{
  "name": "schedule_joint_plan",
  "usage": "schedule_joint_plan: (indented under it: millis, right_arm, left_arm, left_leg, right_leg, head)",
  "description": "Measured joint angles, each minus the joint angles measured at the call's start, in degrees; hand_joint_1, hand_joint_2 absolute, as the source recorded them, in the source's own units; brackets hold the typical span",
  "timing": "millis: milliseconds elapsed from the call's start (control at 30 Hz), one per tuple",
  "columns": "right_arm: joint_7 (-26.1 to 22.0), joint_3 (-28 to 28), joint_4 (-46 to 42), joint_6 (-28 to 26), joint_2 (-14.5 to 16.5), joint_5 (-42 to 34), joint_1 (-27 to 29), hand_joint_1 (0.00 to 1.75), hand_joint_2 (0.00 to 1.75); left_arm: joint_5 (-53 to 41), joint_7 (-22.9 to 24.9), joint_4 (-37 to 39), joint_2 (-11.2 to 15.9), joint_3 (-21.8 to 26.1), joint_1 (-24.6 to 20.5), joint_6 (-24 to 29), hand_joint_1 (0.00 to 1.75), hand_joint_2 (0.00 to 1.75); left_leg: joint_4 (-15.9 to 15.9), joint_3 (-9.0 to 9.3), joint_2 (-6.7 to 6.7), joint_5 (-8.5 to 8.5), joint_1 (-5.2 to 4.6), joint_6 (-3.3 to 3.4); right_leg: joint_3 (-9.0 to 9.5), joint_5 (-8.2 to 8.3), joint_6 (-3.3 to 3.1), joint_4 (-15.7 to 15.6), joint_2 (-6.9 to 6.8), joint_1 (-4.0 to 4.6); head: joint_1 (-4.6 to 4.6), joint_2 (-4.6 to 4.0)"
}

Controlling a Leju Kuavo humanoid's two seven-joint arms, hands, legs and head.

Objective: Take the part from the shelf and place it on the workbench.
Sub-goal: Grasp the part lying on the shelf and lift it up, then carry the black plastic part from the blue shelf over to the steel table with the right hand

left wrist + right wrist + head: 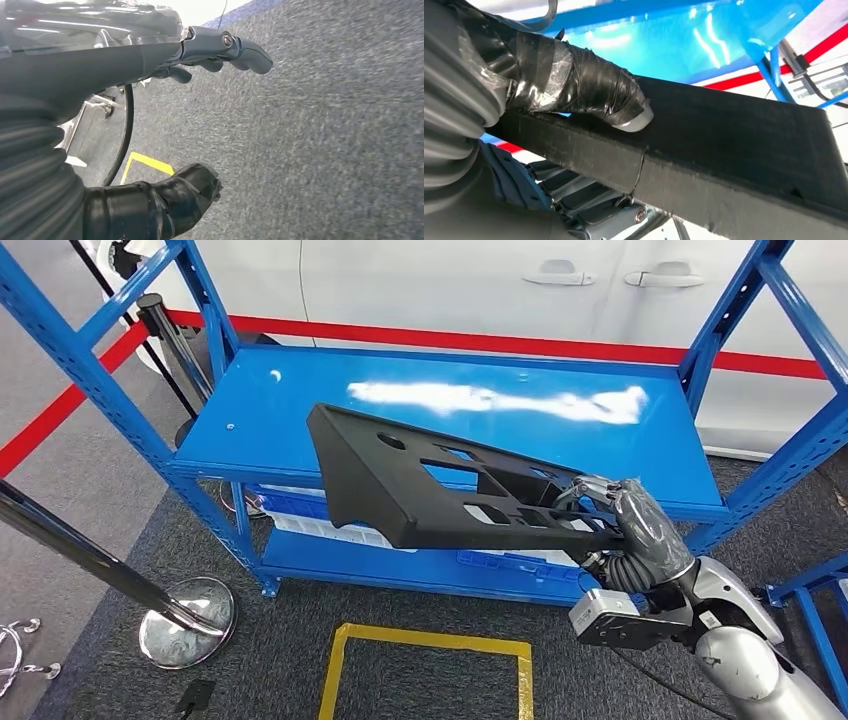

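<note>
Hanging in the air just in front of the blue shelf, the black part is gripped at one end by the right hand, fingers on top and thumb beneath, presumably to steady its length. Left hand hangs over carpet, fingers apart, holding nothing
</note>
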Motion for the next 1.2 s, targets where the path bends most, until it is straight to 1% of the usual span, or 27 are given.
schedule_joint_plan:
  millis: [33, 67, 100, 133, 200, 233, 300, 333, 367, 400, 467, 500, 533, 567, 633, 700, 733, 800, 833, 867, 967, 1000, 1033, 1100, 1133, 1167, 1200]
  right_arm:
    - [-0.03, -0.3, -0.1, 0.01, -0.16, 0.08, 0.45, 1.75, 1.75]
    - [-0.03, -0.55, -0.22, 0.01, -0.31, 0.16, 0.79, 1.75, 1.75]
    - [-0.05, -0.8, -0.38, 0.01, -0.43, 0.2, 1.04, 1.75, 1.75]
    - [-0.06, -1.02, -0.57, 0.02, -0.51, 0.22, 1.21, 1.75, 1.75]
    - [-0.08, -1.49, -0.91, 0.04, -0.73, 0.24, 1.34, 1.75, 1.75]
    - [-0.08, -1.7, -1.05, 0.06, -0.84, 0.25, 1.35, 1.75, 1.75]
    - [-0.09, -2.02, -1.17, 0.14, -0.96, 0.25, 1.4, 1.75, 1.75]
    - [-0.08, -2.16, -1.21, 0.19, -0.97, 0.26, 1.49, 1.75, 1.75]
    - [-0.04, -2.28, -1.22, 0.25, -0.97, 0.27, 1.62, 1.75, 1.75]
    - [-0.01, -2.41, -1.22, 0.3, -0.97, 0.28, 1.8, 1.75, 1.75]
    - [0.03, -2.72, -1.22, 0.36, -0.97, 0.29, 2.2, 1.75, 1.75]
    - [0.03, -2.87, -1.22, 0.36, -0.97, 0.29, 2.48, 1.75, 1.75]
    - [0.02, -2.98, -1.22, 0.36, -0.97, 0.29, 2.82, 1.75, 1.75]
    - [0.02, -3.1, -1.22, 0.35, -0.98, 0.29, 3.23, 1.75, 1.75]
    - [0.04, -3.46, -1.23, 0.31, -1.07, 0.29, 4.01, 1.75, 1.75]
    - [0.07, -4.09, -1.29, 0.25, -1.38, 0.29, 4.46, 1.75, 1.75]
    - [0.07, -4.48, -1.32, 0.2, -1.56, 0.27, 4.61, 1.75, 1.75]
    - [0.07, -5.18, -1.32, 0.2, -1.76, 0.03, 4.93, 1.75, 1.75]
    - [0.07, -5.39, -1.29, 0.29, -1.78, -0.19, 5.16, 1.75, 1.75]
    - [0.06, -5.56, -1.27, 0.42, -1.78, -0.4, 5.39, 1.75, 1.75]
    - [0.01, -6.14, -1.23, 0.81, -1.8, -0.62, 6.18, 1.75, 1.75]
    - [-0.03, -6.32, -1.23, 0.91, -1.8, -0.58, 6.38, 1.75, 1.75]
    - [-0.08, -6.42, -1.22, 0.98, -1.8, -0.49, 6.55, 1.75, 1.75]
    - [-0.15, -6.46, -1.22, 1.08, -1.8, -0.26, 6.73, 1.75, 1.75]
    - [-0.16, -6.47, -1.23, 1.17, -1.8, -0.15, 6.65, 1.75, 1.75]
    - [-0.13, -6.5, -1.26, 1.38, -1.8, -0.05, 6.49, 1.75, 1.75]
    - [-0.05, -6.53, -1.27, 1.79, -1.79, 0.01, 6.08, 1.75, 1.75]
  left_arm:
    - [-0.01, -0.03, 0.0, 0.0, -0.01, -0.1, 0.0, 0.0, 1.75]
    - [-0.02, -0.05, 0.0, 0.0, -0.02, -0.19, 0.0, 0.0, 1.75]
    - [-0.02, -0.05, 0.0, 0.01, -0.02, -0.29, 0.01, 0.0, 1.75]
    - [-0.02, -0.07, 0.0, 0.01, -0.02, -0.42, 0.01, 0.0, 1.75]
    - [-0.02, -0.13, 0.0, 0.01, -0.03, -0.62, 0.02, 0.0, 1.75]
    - [-0.03, -0.17, 0.0, -0.01, -0.03, -0.68, 0.03, 0.0, 1.75]
    - [-0.02, -0.21, 0.0, -0.04, -0.04, -0.63, 0.05, 0.0, 1.75]
    - [-0.02, -0.21, 0.0, -0.05, -0.04, -0.65, 0.07, 0.0, 1.75]
    - [-0.02, -0.21, 0.0, -0.04, -0.05, -0.64, 0.07, 0.0, 1.75]
    - [-0.02, -0.2, 0.0, -0.04, -0.05, -0.62, 0.07, 0.0, 1.75]
    - [-0.04, -0.05, 0.0, -0.03, -0.06, -0.53, 0.07, 0.0, 1.75]
    - [-0.11, 0.03, 0.0, -0.04, -0.06, -0.48, 0.07, 0.0, 1.75]
    - [-0.21, 0.11, 0.0, -0.04, -0.06, -0.44, 0.07, 0.0, 1.75]
    - [-0.34, 0.15, 0.0, -0.05, -0.07, -0.43, 0.07, 0.0, 1.75]
    - [-0.55, 0.24, 0.0, -0.18, -0.09, -0.45, 0.06, 0.0, 1.75]
    - [-0.68, 0.28, -0.03, -0.5, -0.13, -0.57, 0.05, 0.0, 1.75]
    - [-0.78, 0.29, -0.04, -0.63, -0.16, -0.61, 0.04, 0.0, 1.75]
    - [-1.01, 0.29, -0.07, -0.6, -0.29, -0.42, 0.07, 0.0, 1.75]
    - [-1.19, 0.29, -0.07, -0.58, -0.42, -0.26, 0.08, 0.0, 1.75]
    - [-1.33, 0.3, -0.07, -0.58, -0.56, -0.15, 0.09, 0.0, 1.75]
    - [-1.64, 0.32, -0.07, -0.67, -0.97, -0.18, 0.09, 0.0, 1.75]
    - [-1.68, 0.32, -0.07, -0.67, -1.07, -0.22, 0.09, 0.0, 1.75]
    - [-1.7, 0.31, -0.07, -0.67, -1.15, -0.25, 0.09, 0.0, 1.75]
    - [-1.73, 0.31, -0.07, -0.67, -1.25, -0.25, 0.09, 0.0, 1.75]
    - [-1.73, 0.31, -0.07, -0.67, -1.29, -0.28, 0.09, 0.0, 1.75]
    - [-1.68, 0.28, -0.07, -0.68, -1.31, -0.38, 0.1, 0.0, 1.75]
    - [-1.57, 0.2, -0.09, -0.66, -1.32, -0.47, 0.1, 0.0, 1.75]
  left_leg:
    - [1.11, 0.64, 0.0, 0.51, 0.06, -0.09]
    - [0.29, 2.2, 0.0, 1.99, 0.1, -0.09]
    - [-2.26, 4.66, 0.0, 3.57, 0.14, 0.0]
    - [-6.15, 7.61, -0.01, 3.94, 0.15, 0.17]
    - [-13.25, 12.48, -0.11, 3.1, -0.11, 0.7]
    - [-15.17, 13.48, -0.18, 2.46, -0.29, 0.98]
    - [-15.93, 13.15, -0.17, 3.6, -0.39, 1.75]
    - [-16.22, 12.67, -0.04, 4.29, -0.34, 2.21]
    - [-16.39, 11.95, 0.08, 5.18, -0.27, 2.73]
    - [-16.48, 11.08, 0.16, 6.07, -0.23, 3.16]
    - [-16.4, 9.01, -0.05, 7.73, -0.52, 3.62]
    - [-16.32, 7.91, -0.27, 8.53, -0.7, 3.69]
    - [-16.22, 6.83, -0.59, 9.28, -0.9, 3.72]
    - [-16.09, 5.8, -0.98, 9.99, -1.12, 3.73]
    - [-15.75, 4.02, -2.01, 11.29, -1.41, 3.71]
    - [-15.45, 2.86, -3.07, 12.5, -1.6, 3.45]
    - [-15.5, 2.59, -3.64, 13.07, -1.5, 3.18]
    - [-15.89, 2.14, -4.73, 14.22, -1.4, 2.56]
    - [-15.78, 1.78, -4.55, 13.98, -1.43, 2.23]
    - [-14.95, 1.18, -3.8, 12.71, -1.45, 1.91]
    - [-6.67, -1.34, -0.84, 4.68, -0.6, 0.49]
    - [-3.04, -1.94, -0.47, 3.25, -0.14, -0.09]
    - [-0.35, -2.04, -0.29, 3.28, 0.28, -0.65]
    - [-0.1, 0.25, 0.22, 6.35, 1.01, -1.67]
    - [-2.91, 2.86, 1.09, 7.47, 1.28, -2.07]
    - [-6.86, 5.9, 2.32, 7.31, 1.24, -2.39]
    - [-10.44, 8.35, 3.4, 6.47, 1.08, -2.14]
  right_leg:
    - [-0.9, 0.65, 0.13, 0.11, 0.01, 0.0]
    - [-1.8, 1.27, 0.31, 0.25, 0.01, 0.0]
    - [-2.66, 1.88, 0.52, 0.42, 0.01, -0.01]
    - [-3.37, 2.47, 0.79, 0.56, 0.01, -0.01]
    - [-3.93, 3.55, 1.48, 0.58, -0.07, 0.06]
    - [-3.82, 4.12, 1.88, 0.33, -0.14, 0.07]
    - [-3.58, 5.27, 2.67, -0.49, -0.19, 0.04]
    - [-3.96, 4.82, 2.95, -0.38, -0.1, -0.02]
    - [-4.64, 3.12, 3.12, 0.61, 0.0, -0.07]
    - [-5.52, 0.12, 3.2, 2.87, 0.08, -0.16]
    - [-7.19, -6.3, 3.21, 10.33, 0.13, -0.16]
    - [-7.48, -7.73, 3.18, 13.87, 0.14, -0.1]
    - [-7.12, -7.55, 3.03, 16.08, 0.17, 0.03]
    - [-5.84, -6.24, 2.72, 16.36, 0.3, 0.24]
    - [-0.22, -3.92, 1.34, 10.95, 1.9, 0.86]
    - [5.98, -4.91, 0.1, 2.56, 4.34, 1.24]
    - [7.61, -5.67, -0.16, 0.0, 4.96, 1.39]
    - [7.98, -5.37, -0.06, -1.62, 3.94, 1.39]
    - [7.68, -4.72, -0.23, -2.02, 3.16, 1.25]
    - [7.28, -4.03, -0.48, -2.38, 2.35, 1.0]
    - [5.33, -2.15, -0.86, -2.61, 0.04, 0.65]
    - [4.45, -1.6, -0.67, -2.43, -0.77, 0.55]
    - [3.51, -1.09, -0.42, -2.15, -1.58, 0.39]
    - [1.51, -0.3, 0.23, -1.24, -3.13, -0.06]
    - [0.66, -0.05, 0.59, -0.59, -3.82, -0.21]
    - [-0.09, 0.13, 0.97, 0.08, -4.44, -0.31]
    - [-0.6, 0.31, 1.39, 0.64, -5.07, -0.34]
  head:
    - [-0.01, 0.0]
    - [-0.01, 0.0]
    - [-0.01, 0.0]
    - [-0.03, 0.0]
    - [0.01, 0.0]
    - [-0.01, 0.0]
    - [0.01, 0.0]
    - [-0.01, 0.0]
    - [0.05, 0.0]
    - [0.13, 0.0]
    - [0.28, 0.0]
    - [0.32, 0.0]
    - [0.34, 0.0]
    - [0.34, 0.0]
    - [0.31, 0.0]
    - [0.26, 0.0]
    - [0.28, 0.0]
    - [0.38, 0.0]
    - [0.39, 0.0]
    - [0.27, 0.0]
    - [-0.16, 0.0]
    - [-0.18, 0.0]
    - [-0.17, 0.0]
    - [-0.19, 0.0]
    - [-0.21, 0.0]
    - [-0.31, 0.0]
    - [-0.35, 0.0]
